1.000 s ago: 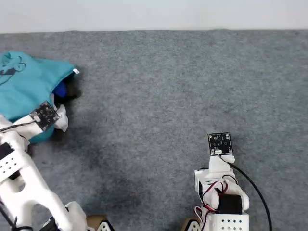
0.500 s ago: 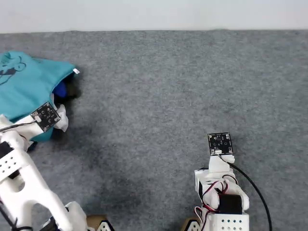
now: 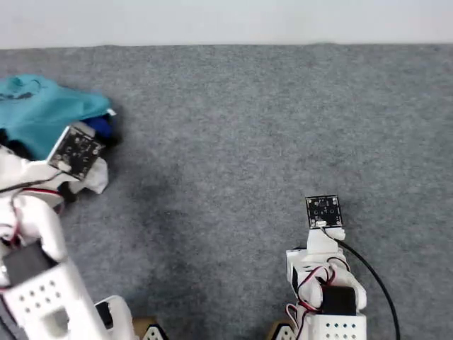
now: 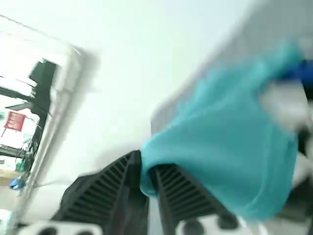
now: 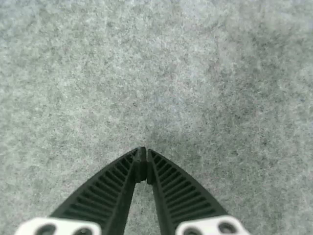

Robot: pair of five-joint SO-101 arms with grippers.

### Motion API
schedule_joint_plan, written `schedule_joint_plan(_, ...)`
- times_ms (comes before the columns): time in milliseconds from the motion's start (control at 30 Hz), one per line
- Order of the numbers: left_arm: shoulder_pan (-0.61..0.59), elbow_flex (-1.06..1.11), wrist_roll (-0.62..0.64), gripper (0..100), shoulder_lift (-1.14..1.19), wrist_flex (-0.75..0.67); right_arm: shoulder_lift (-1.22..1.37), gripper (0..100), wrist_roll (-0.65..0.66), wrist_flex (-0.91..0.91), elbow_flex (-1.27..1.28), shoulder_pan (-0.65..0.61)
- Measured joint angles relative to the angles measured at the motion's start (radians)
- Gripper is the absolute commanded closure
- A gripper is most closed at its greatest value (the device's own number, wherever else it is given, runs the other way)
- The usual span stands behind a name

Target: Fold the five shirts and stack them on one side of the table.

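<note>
While the right arm (image 3: 325,287) sits folded back at the near edge of the grey table (image 3: 248,120), the right gripper (image 5: 143,169) hangs just above the grey surface. Its jaws are pressed together tip to tip, with nothing between them.

The left arm (image 3: 39,283) stretches toward the far left corner, where a teal shirt (image 3: 39,113) lies bunched in a heap — part of it runs off the left edge of the high view. In the left wrist view the left gripper (image 4: 146,174) has its jaws closed on a fold of that teal cloth. The fabric is pinched between the two ribbed fingers (image 4: 186,196) and billows out beyond them, with a pale wall (image 4: 146,58) behind it.

A scrap of dark blue fabric (image 3: 101,127) peeks out from under the shirt's right edge, touching it — whether it is another shirt cannot be told. The two arms stand well apart, with a wide stretch of grey table between them.
</note>
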Motion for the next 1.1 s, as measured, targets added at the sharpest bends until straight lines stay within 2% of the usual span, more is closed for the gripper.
schedule_joint_plan(233, 0.264, -0.051, 0.334, 99, -0.19, 0.0, 0.0, 98.9, 0.0, 0.0, 0.0, 0.0)
schedule_joint_plan(467, 0.534, -0.084, 0.56, 99, -0.213, -0.006, 0.0, 98.9, 0.0, 0.0, 0.0, 0.0)
schedule_joint_plan(600, 0.669, -0.084, 0.654, 99, -0.213, -0.11, 0.0, 98.9, 0.0, 0.0, 0.0, 0.0)
schedule_joint_plan(867, 0.884, -0.084, 0.692, 99, -0.221, -0.453, 0.0, 98.9, 0.0, 0.0, 0.0, 0.0)
schedule_joint_plan(967, 0.954, -0.086, 0.692, 99, -0.227, -0.519, 0.0, 98.9, 0.0, 0.0, 0.0, 0.0)
schedule_joint_plan(1100, 1.02, -0.086, 0.692, 99, -0.229, -0.54, 0.0, 98.9, 0.0, 0.0, 0.0, 0.0)
